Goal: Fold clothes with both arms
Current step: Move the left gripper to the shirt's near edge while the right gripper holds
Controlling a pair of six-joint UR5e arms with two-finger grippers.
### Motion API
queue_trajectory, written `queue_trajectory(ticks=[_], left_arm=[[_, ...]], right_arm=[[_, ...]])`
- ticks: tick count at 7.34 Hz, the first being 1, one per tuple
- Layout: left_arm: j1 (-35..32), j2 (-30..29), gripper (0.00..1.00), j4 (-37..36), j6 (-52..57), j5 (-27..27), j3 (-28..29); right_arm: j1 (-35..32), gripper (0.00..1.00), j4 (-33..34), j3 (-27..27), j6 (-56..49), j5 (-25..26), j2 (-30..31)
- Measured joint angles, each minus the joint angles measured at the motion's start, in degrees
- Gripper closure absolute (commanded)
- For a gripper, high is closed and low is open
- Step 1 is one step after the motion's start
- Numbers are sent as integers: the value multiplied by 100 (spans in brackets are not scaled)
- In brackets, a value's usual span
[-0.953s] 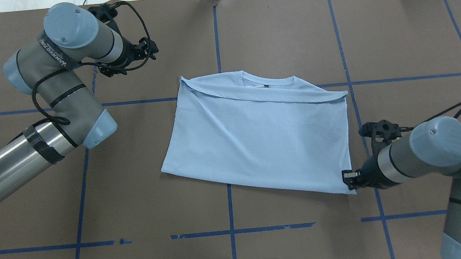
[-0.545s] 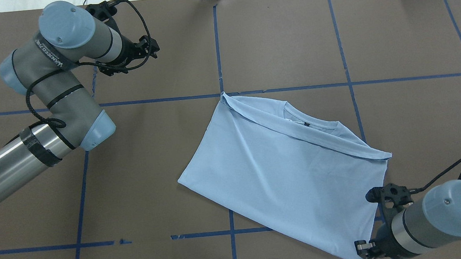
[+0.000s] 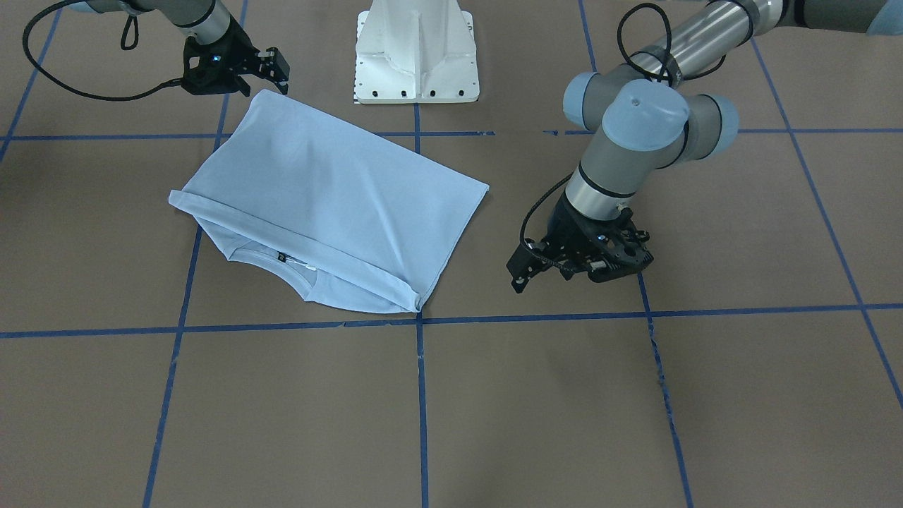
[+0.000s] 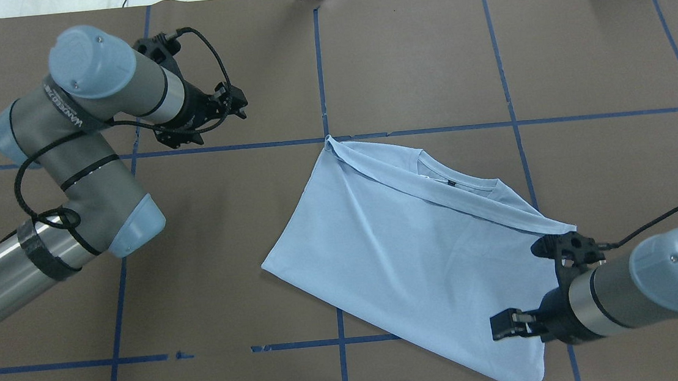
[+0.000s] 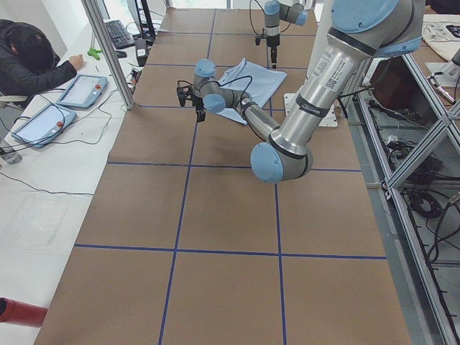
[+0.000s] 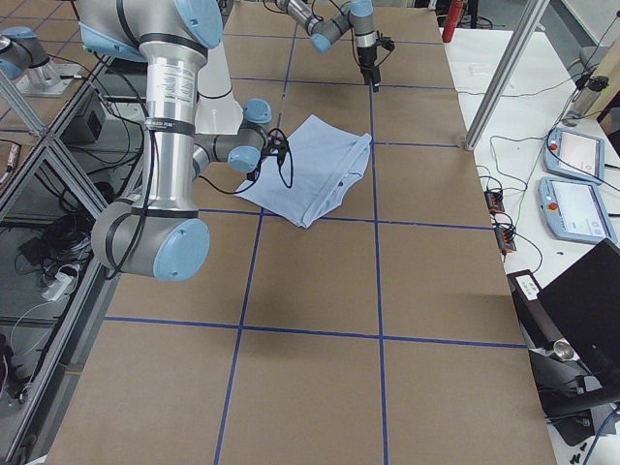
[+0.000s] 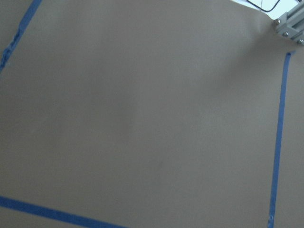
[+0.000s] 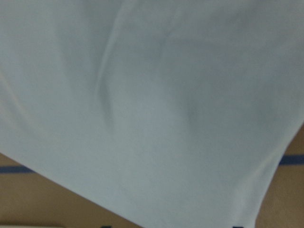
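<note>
One T-shirt (image 4: pixel 406 252), part-folded, askew by the tabletop's (image 4: pixel 201 301) near edge.
Left end effector (image 4: pixel 239 105), right end effector (image 4: pixel 499 327): both open; pinch matching corners, lift evenly.

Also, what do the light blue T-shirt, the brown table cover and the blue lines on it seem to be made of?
T-shirt: thin, soft fabric, perhaps cotton jersey, matte; it lies in gentle creases. Table cover: probably paper or card, matte brown, flat, without shine. Blue lines: apparently adhesive tape; one line near the robot shows worn gaps.
</note>
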State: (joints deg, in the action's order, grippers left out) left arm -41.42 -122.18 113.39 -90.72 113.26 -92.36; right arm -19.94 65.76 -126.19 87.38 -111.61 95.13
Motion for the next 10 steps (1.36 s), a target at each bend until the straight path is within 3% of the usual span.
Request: queue_trajectory(ticks=[2, 4, 7, 8, 10], left_arm=[[926, 372, 3, -133, -1523, -243, -596], [1804, 435, 8, -695, -2370, -809, -798], [2128, 424, 21, -915, -2639, -1059, -759], [2127, 423, 35, -920, -2627, -1087, -737], [2103, 428, 87, -923, -2611, -1169, -718]], right_arm=[[-842, 0, 4, 73, -46, -5, -476], [-1195, 0, 7, 270, -53, 1, -807], [-1270, 0, 7, 446, -54, 15, -1026], [-1285, 0, 8, 457, -56, 16, -1041], [-1311, 0, 7, 474, -62, 15, -1048]])
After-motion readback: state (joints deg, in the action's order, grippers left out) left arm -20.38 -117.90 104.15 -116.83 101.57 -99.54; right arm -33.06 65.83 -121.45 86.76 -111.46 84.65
